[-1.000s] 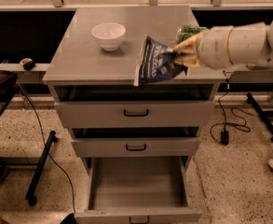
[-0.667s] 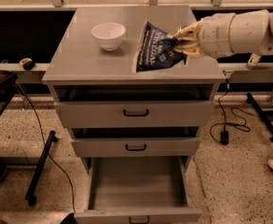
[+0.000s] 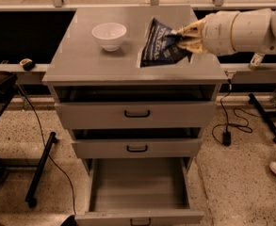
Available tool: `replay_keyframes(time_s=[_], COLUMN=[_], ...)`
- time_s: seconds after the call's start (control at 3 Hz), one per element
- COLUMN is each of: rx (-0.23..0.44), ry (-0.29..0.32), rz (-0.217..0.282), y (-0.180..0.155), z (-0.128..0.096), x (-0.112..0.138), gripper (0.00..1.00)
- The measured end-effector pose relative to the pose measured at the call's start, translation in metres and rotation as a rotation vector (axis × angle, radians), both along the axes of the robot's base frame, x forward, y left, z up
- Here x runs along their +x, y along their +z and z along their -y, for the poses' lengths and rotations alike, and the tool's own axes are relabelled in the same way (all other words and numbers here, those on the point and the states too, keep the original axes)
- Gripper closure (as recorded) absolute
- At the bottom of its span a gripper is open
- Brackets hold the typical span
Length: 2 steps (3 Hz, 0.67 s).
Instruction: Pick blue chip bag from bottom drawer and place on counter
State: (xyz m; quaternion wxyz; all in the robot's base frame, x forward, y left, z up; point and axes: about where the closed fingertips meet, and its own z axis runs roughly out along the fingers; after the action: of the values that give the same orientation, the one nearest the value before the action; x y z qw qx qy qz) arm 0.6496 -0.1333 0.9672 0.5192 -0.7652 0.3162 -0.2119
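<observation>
Over the right-hand part of the desk [image 3: 81, 55], as the camera sees it, the tool [image 3: 180, 37] reaches in sideways at the end of the one pale arm. Its fingers are pinched down on the blue chip bag [image 3: 162, 44], gripping the bag's edge on the arm's side. The bag hangs out from the tool toward the white bowl [image 3: 109, 35], which stands well apart from it on the same surface.

The bag is not lying flat. It is tipped up on edge, printed face toward the camera. Its long axis runs from the upper corner at the back down to the lower corner near the desk's front edge. That lower corner looks to be touching the desk or just above it (which of the two I cannot tell).

Below, the bottom drawer [image 3: 137, 187] stands pulled out and holds nothing that shows, so the pick looks done and only the set-down is left.

As I judge it, the next move turns on that low corner. With the tool above and to the arm's side of it, letting go would probably drop the bag face-down toward the bowl. It should land on the desk, though its low corner is close to the front edge.
</observation>
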Motion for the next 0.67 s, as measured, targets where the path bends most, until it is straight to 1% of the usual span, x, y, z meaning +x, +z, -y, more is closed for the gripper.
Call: replay_keyframes(time_s=[0.33,0.67], rx=[0.003,-0.031], ry=[-0.171,-0.298], rz=[-0.005,-0.037], y=[0.0,-0.027], z=[0.016,0.028], x=[0.033,0.059], gripper=[1.0,0.82])
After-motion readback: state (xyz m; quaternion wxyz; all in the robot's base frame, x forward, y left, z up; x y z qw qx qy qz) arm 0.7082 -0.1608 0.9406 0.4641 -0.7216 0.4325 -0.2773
